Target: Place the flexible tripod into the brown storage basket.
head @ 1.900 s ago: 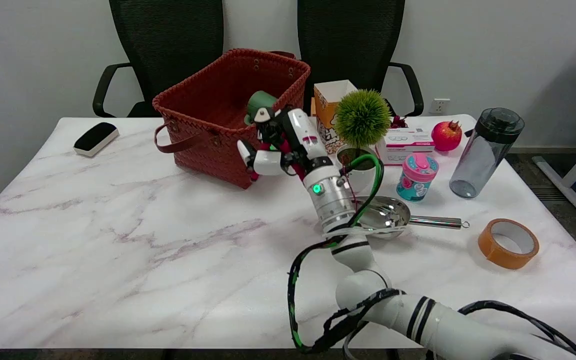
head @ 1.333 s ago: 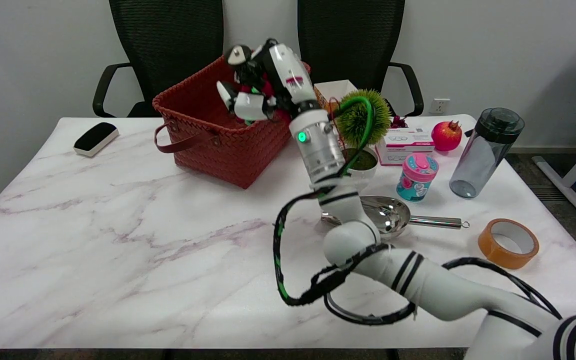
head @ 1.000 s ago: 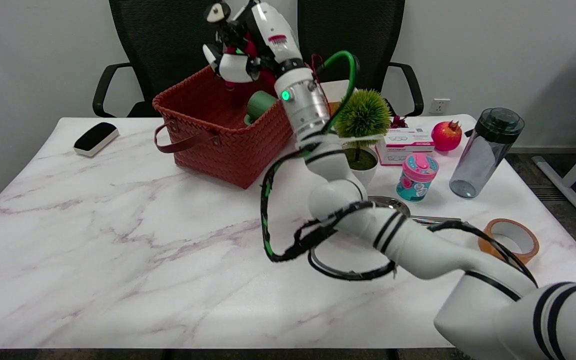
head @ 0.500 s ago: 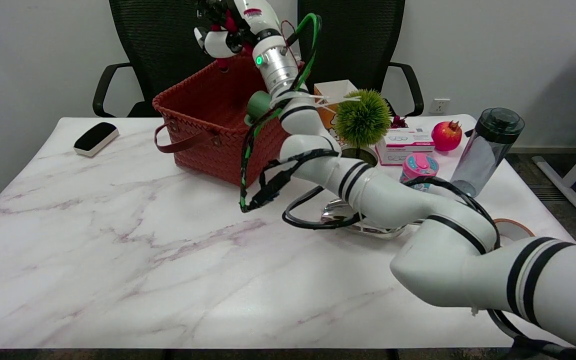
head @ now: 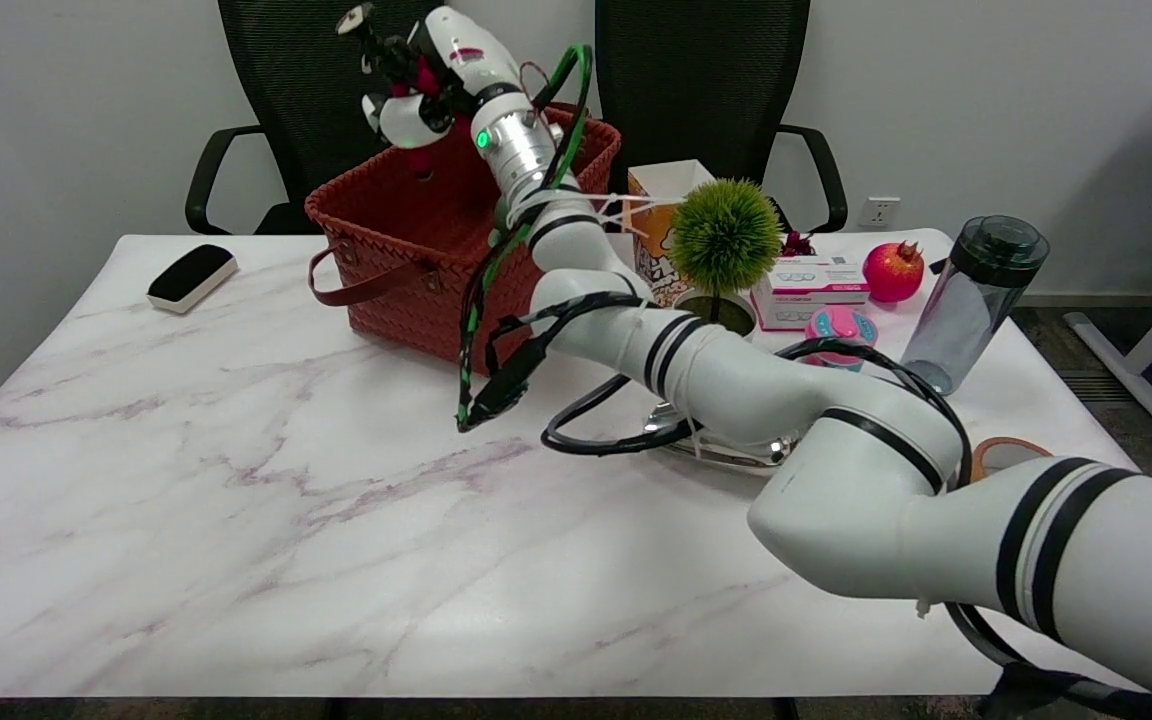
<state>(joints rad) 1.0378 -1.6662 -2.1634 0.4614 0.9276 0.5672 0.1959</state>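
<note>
the right hand (head: 414,75) hangs in the air above the open top of the brown storage basket (head: 391,255), its fingers wrapped around the flexible tripod (head: 426,85), whose red and black legs show between the white fingers, one red leg tip hanging down towards the basket's inside. the tripod is held clear of the basket, touching neither rim nor floor as far as can be seen. the tripod's black head (head: 352,19) sticks up and to the left of the hand. the white arm (head: 716,375) runs from the lower right of the picture up across the table (head: 236,480) to the hand, with black and green cables (head: 481,330) looping off it over the basket's near corner.

the basket stands on the far middle of the table, a brown strap handle (head: 346,285) hanging on its near left side. well to its left lies a black-and-white eraser (head: 192,277). just right of the basket stands an orange and white carton (head: 658,215), then a small plant with a round green spiky head in a white pot (head: 726,240). behind the plant lies a white box (head: 811,288), with a red pomegranate (head: 893,271) beside it. a pink-lidded cup (head: 839,325) is partly hidden by the arm, and a dark clear bottle (head: 976,295) stands further right. a shiny metal scoop (head: 726,450) and an orange tape roll (head: 1006,455) peek out from behind the arm.
</note>
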